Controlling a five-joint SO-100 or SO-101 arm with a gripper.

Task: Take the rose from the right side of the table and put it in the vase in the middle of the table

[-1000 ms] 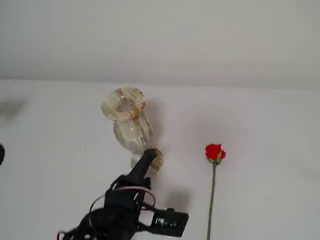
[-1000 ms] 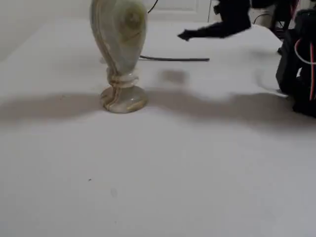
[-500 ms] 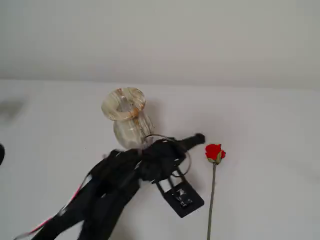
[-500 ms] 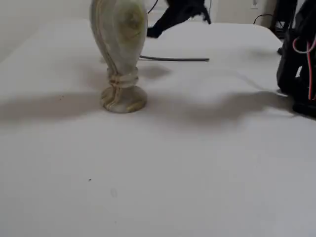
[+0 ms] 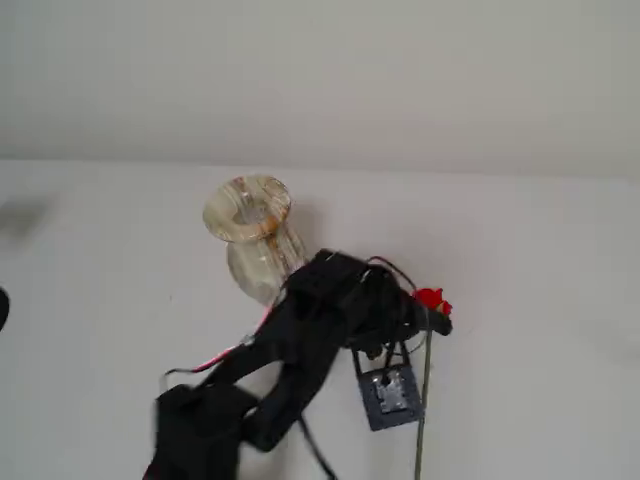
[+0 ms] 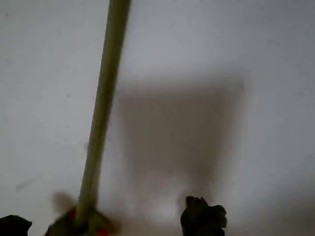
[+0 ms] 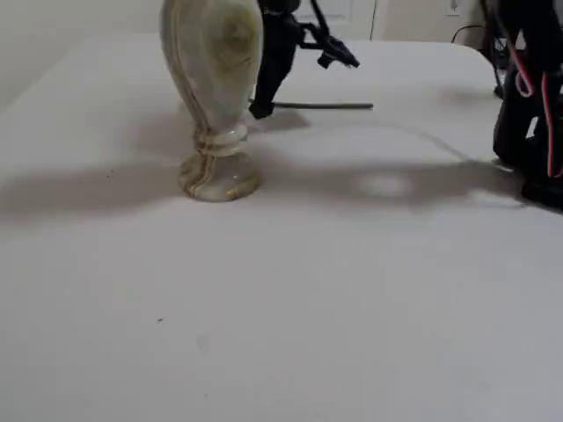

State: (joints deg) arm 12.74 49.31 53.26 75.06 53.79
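The red rose (image 5: 433, 297) lies flat on the white table (image 5: 540, 310), to the right of the vase in a fixed view, its thin stem (image 5: 424, 400) running toward the camera. The marbled vase (image 5: 250, 215) stands upright, also seen close in another fixed view as the vase (image 7: 214, 79). My gripper (image 5: 430, 320) hangs low over the bloom end of the stem. In the wrist view the gripper (image 6: 106, 222) is open. Its dark fingertips (image 6: 203, 217) sit on either side of the stem (image 6: 101, 108), not touching it. In the low fixed view the gripper (image 7: 260, 107) points down beside the stem (image 7: 325, 105), and the bloom is hidden.
The arm's black base with red cables (image 7: 528, 105) stands at the right edge of the low fixed view. A wrist camera module (image 5: 388, 394) hangs beside the stem. A pale wall (image 5: 320, 80) rises behind the table. Bare white tabletop (image 7: 334, 308) lies in front of the vase.
The arm swung from beside the vase's foot over to the right and came down over the rose's bloom end. Rose and vase have not moved.
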